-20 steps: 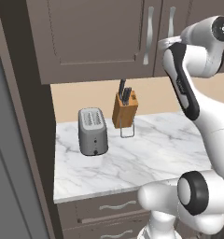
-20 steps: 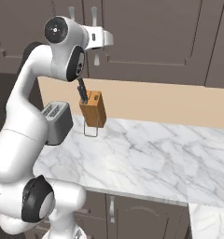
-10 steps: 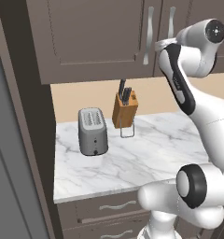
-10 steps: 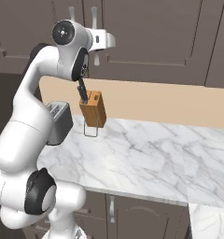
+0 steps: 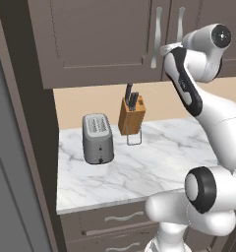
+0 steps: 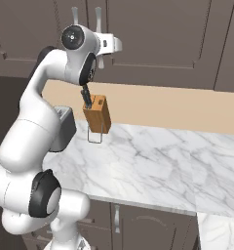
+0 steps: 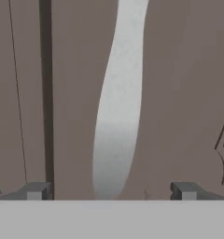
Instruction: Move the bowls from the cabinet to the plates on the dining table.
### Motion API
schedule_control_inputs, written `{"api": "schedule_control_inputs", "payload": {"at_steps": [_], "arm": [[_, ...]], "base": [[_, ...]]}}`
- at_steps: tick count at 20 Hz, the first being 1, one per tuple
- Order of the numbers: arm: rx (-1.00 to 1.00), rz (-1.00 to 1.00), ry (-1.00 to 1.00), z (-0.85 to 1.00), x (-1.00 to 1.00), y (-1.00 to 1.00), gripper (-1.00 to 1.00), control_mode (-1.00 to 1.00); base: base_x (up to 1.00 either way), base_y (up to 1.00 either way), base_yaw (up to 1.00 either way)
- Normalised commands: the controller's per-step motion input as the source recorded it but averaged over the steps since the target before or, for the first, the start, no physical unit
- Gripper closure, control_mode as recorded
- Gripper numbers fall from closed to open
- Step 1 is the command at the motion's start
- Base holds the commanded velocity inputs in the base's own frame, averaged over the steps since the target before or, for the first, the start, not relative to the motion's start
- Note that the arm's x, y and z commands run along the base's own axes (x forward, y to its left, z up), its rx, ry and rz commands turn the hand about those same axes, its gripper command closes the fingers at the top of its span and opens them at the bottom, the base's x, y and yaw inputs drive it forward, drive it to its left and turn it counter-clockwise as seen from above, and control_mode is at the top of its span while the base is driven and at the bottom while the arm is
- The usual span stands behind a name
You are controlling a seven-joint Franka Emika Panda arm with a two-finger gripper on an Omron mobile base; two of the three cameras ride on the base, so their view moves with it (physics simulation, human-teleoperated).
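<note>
While the gripper (image 7: 111, 191) stands spread wide and grasping nothing, its two tips flank a long curved silver handle (image 7: 116, 107) on the cabinet (image 5: 100, 39) door, seen close up from the hand. The handle runs between the tips, roughly midway in that view, and whether either tip touches it I cannot tell. My reading is that the step in hand is opening the cabinet door. To do it well the fingers should go a little further in so the handle sits squarely between them, close firmly, then pull along the door's arc, not straight back, so the grip does not slip off the curved bar.

From the left base view the gripper (image 5: 165, 49) is up against the pair of handles where two doors meet, so it matters which handle is taken; grabbing at the seam would risk catching both. The doors are shut, so the bowls are hidden; I judge them to be behind the doors. No plates are to be seen from here.

Below sits a marble counter (image 5: 154, 162) with a toaster (image 5: 97, 139) and a knife block (image 5: 131, 116) near the back wall. The block stands beneath the raised arm, but well below the door, so it should not hinder the swing. The arm's own elbow is the likelier obstacle.
</note>
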Motion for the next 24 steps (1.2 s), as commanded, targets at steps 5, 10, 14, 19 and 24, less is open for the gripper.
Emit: {"api": "schedule_control_inputs", "payload": {"at_steps": [5,10,14,19,24], "arm": [[0.00,0.02,0.00,-0.12,0.24,0.00,-1.00,-1.00],[0.00,0.02,0.00,-0.11,0.25,0.00,-1.00,-1.00],[0.00,0.02,0.00,-0.12,0.28,0.00,-1.00,-1.00],[0.00,0.02,0.00,-0.10,0.18,0.00,1.00,-1.00],[0.00,0.00,0.00,0.00,0.00,0.00,1.00,-1.00]], "base": [[0.00,0.00,0.00],[0.00,0.00,0.00],[0.00,0.00,0.00],[0.00,0.00,0.00],[0.00,0.00,0.00]]}}
